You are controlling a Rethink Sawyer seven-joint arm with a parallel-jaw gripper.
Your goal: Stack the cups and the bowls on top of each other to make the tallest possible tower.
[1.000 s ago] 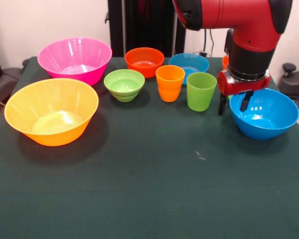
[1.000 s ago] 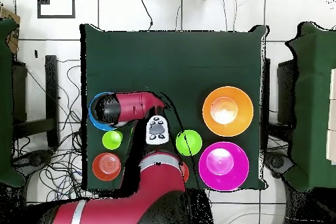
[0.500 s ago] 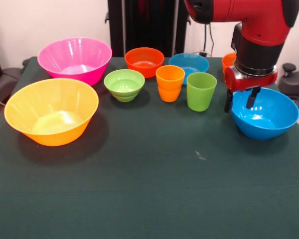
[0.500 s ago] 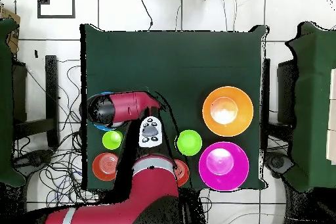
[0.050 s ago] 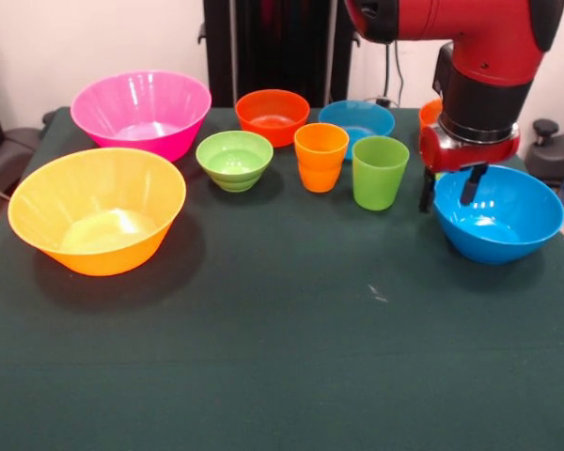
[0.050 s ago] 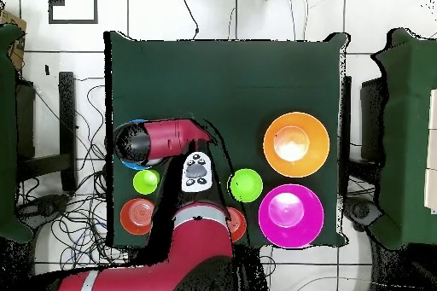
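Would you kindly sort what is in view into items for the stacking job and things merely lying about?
For the job:
pink bowl
yellow-orange bowl
big blue bowl, with the gripper open across its rim
small green bowl
small orange bowl
small blue bowl
orange cup
green cup

Lying about:
floor cables

no readable text, no labels, no brand marks, no numbers on anything shown
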